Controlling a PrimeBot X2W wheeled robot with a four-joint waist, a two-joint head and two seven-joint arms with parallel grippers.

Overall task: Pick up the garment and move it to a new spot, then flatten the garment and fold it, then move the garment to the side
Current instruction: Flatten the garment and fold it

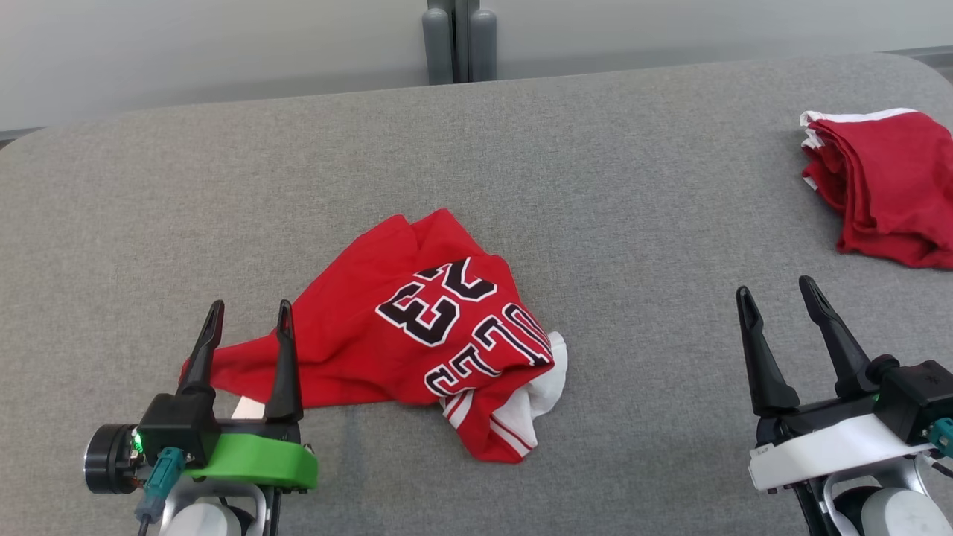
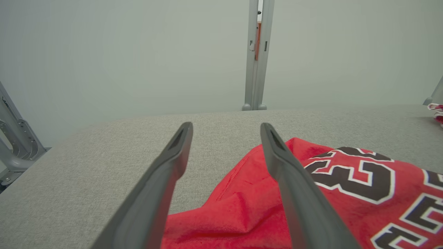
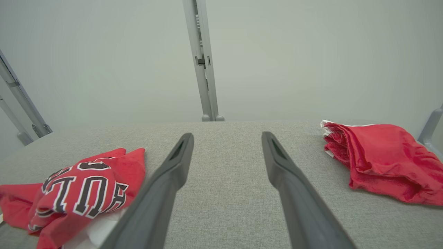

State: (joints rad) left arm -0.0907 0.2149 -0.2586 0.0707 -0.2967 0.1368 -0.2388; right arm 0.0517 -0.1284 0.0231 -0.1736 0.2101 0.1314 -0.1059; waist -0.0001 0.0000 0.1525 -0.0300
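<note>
Garment (image 1: 417, 335), a red jersey with black-and-white lettering, lies crumpled a little toward 7 o'clock of the middle of the grey table (image 1: 595, 149). In the head view its long axis runs roughly from 9 to 3 o'clock, with a thin tail at the 9 o'clock end and a bunched body with white lining at the 3 o'clock end. The left gripper (image 1: 250, 305) stands over that tail with its jaws apart and nothing clamped. The bulk of the cloth spreads away from it toward 2 o'clock, so this arm is plainly the nearer one. The right gripper (image 1: 774, 286), also with jaws apart and empty, is well apart from the garment, which lies at its 9 o'clock. Any coming grasp probably turns on the bunched end with the white lining. The left fingers hover above the cloth without touching it. Collar, armholes and hem are lost in the folds, and a small white scrap by the left gripper is too small to identify. A folded red pile (image 1: 878, 193) at 2 o'clock is cut off by the view's edge.
</note>
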